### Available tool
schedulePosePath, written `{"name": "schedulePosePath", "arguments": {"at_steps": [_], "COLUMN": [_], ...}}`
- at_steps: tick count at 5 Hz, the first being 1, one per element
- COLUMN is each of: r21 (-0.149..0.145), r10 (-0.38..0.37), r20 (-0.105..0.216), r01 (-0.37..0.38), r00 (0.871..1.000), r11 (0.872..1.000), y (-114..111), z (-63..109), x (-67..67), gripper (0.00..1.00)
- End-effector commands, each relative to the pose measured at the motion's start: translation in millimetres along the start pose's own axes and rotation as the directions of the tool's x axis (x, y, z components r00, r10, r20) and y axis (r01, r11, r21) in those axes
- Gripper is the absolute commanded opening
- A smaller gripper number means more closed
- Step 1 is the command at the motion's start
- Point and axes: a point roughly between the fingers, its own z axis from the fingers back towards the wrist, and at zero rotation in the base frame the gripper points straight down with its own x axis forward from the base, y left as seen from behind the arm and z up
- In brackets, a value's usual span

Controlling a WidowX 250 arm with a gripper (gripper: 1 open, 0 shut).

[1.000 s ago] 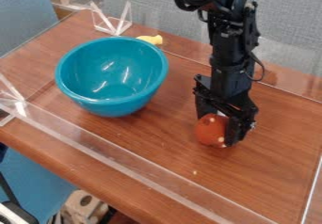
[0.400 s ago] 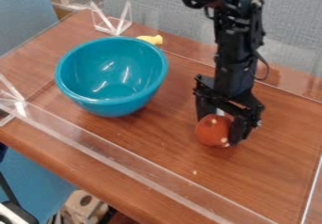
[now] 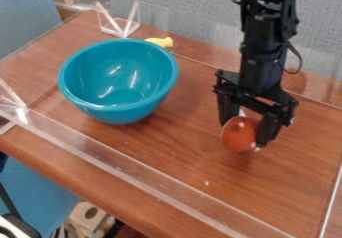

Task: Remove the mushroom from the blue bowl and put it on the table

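We count one mushroom [image 3: 238, 135], one blue bowl [image 3: 119, 79], one small yellow object [image 3: 159, 42] and one black robot arm [image 3: 266, 37] over a single brown wood-grain tabletop [image 3: 134, 147] edged with low clear walls [image 3: 74, 142]. The mushroom, showing its red-orange cap, is held just above the tabletop to the right of the bowl and well apart from it, outside the bowl altogether. The gripper [image 3: 253, 132] points straight down right over it, and we see its two black jaws holding the mushroom, one on each side of it. The bowl stands upright on the left part of the tabletop, and we see its glossy teal inside and its outer wall. The yellow object lies just behind the bowl's far rim, near the back wall, partly hidden by the rim.
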Motion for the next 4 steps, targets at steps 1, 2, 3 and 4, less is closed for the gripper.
{"name": "schedulePosePath", "arguments": {"at_steps": [1, 2, 3, 4], "r21": [0.004, 0.013, 0.018, 0.026], "r10": [-0.021, -0.039, 0.005, 0.057], "r20": [0.060, 0.066, 0.078, 0.107], "r01": [0.021, 0.038, -0.006, -0.060], "r00": [0.998, 0.997, 0.997, 0.993], "r11": [1.000, 0.999, 1.000, 0.998], "y": [0, 3, 8, 17], "z": [18.1, 21.3, 32.7, 50.7], "x": [8.1, 6.9, 1.0, -6.8], "gripper": [1.00, 1.00, 1.00, 1.00]}}
